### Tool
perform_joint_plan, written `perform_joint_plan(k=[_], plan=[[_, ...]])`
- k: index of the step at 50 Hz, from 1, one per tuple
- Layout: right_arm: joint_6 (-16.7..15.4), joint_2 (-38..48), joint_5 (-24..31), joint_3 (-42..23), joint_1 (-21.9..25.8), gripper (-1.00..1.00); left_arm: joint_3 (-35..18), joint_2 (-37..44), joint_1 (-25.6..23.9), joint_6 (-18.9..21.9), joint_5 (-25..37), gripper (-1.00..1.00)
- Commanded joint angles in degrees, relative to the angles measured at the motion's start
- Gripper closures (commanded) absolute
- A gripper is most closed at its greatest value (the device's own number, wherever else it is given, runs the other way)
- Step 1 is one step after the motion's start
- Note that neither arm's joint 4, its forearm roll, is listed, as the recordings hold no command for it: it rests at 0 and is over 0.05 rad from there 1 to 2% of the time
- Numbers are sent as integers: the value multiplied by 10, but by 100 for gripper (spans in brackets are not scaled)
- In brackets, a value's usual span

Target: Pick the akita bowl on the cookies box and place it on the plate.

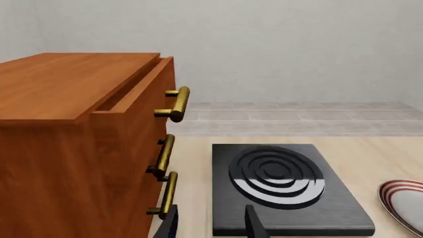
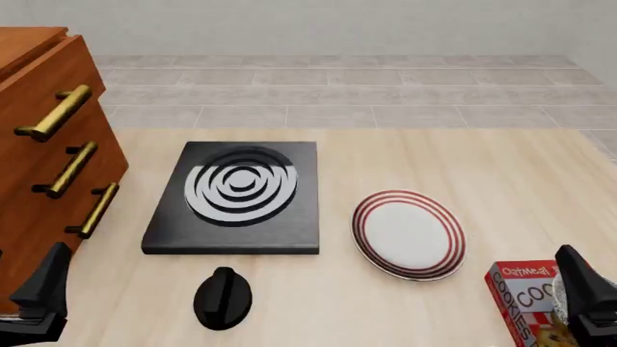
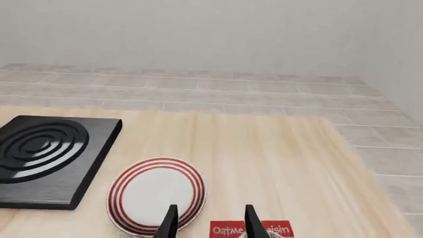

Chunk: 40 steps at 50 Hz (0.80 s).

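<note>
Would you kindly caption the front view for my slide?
Red-ringed plate beside stove, cookies box near the right hand.

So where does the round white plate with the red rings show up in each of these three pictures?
Front view: the round white plate with red rings lies on the table right of centre, beside the black square stove with silver rings.
Left wrist view: only its edge shows, at the lower right corner.
Right wrist view: it is at lower centre-left, whole.
Shared landmark: the stove, seen in all three.
</note>
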Motion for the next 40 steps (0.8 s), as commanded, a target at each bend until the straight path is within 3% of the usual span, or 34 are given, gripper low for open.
perform_joint_plan(k=[1, 4, 6, 17, 40], plan=[[9, -1, 80, -46, -4, -100, 0, 0, 0, 0, 0, -100], [12, -1, 95, -56, -6, -100, 0, 0, 0, 0, 0, -100], [30, -1, 108, -58, -14, -100, 0, 0, 0, 0, 0, -100], [24, -1, 183, -115, -21, -100, 0, 0, 0, 0, 0, -100], [47, -1, 224, -97, -39, -100, 0, 0, 0, 0, 0, -100]])
